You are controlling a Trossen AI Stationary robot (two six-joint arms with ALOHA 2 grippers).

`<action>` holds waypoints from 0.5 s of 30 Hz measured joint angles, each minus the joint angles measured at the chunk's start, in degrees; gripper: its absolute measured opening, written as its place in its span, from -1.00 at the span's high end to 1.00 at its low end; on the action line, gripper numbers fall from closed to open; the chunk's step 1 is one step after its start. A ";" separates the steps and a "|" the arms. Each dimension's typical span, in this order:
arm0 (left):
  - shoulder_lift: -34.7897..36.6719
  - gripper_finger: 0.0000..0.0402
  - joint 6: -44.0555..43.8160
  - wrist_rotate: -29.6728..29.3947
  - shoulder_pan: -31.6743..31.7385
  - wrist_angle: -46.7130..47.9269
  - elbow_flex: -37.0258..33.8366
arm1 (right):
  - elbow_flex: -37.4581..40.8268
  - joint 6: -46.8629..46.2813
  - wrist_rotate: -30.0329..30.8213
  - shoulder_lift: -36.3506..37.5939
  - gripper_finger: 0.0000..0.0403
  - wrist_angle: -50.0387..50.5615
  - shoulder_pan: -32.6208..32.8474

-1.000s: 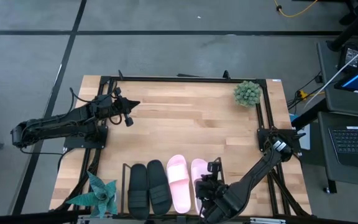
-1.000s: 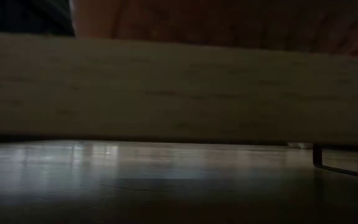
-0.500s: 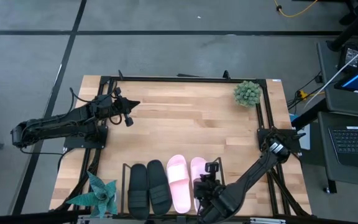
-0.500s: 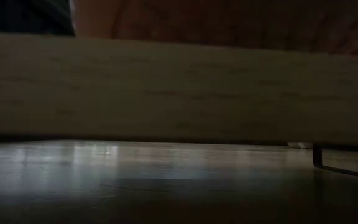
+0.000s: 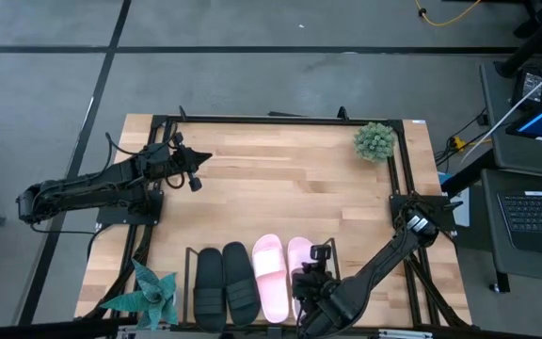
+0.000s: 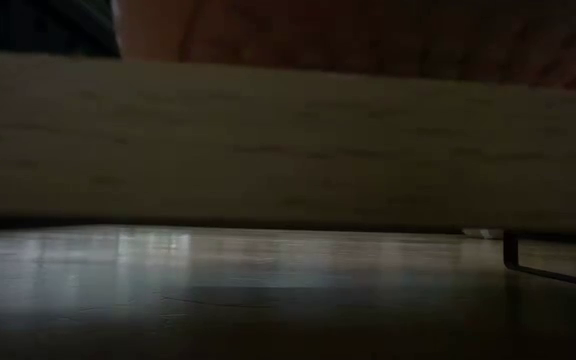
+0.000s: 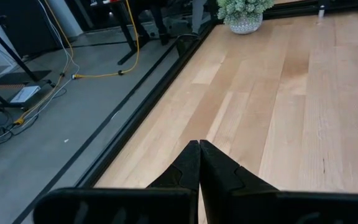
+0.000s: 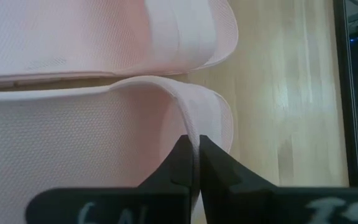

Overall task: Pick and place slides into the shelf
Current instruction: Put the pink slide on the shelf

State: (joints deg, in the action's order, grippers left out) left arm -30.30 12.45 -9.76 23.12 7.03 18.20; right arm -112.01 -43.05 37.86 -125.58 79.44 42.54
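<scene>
Two black slides and two pale pink slides lie side by side, soles down, in the black wire shelf at the table's near edge. My right gripper sits over the rightmost pink slide and is shut on its strap. In the high view the wrist hides the fingers. My left gripper hangs shut and empty above the bare wood near the table's far left corner. My right gripper pinches the upper edge of the pink slide's broad strap between its two fingertips. The fingers slant down from the table's right side. The slide lies level beside the other pink slide. Whether its sole rests down I cannot tell.
A round green plant stands at the far right corner and a spiky teal plant at the near left corner. A black frame runs around the table. The middle of the wooden top is bare. A dim board crosses the low view above a shiny surface.
</scene>
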 joint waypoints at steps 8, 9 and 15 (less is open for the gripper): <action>0.00 1.00 0.00 0.00 0.00 0.01 0.00 | 0.00 0.26 -0.33 0.00 0.94 0.02 0.00; 0.00 1.00 0.00 -0.02 0.01 0.00 0.00 | 0.00 0.28 -0.69 0.00 0.94 0.04 0.00; 0.00 1.00 0.00 0.00 -0.01 0.01 0.00 | 1.59 -0.19 -1.72 0.02 0.84 -0.07 -0.13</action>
State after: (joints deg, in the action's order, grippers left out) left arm -30.30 12.45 -9.76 23.11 7.04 18.20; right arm -110.42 -43.23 36.14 -125.56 79.37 42.41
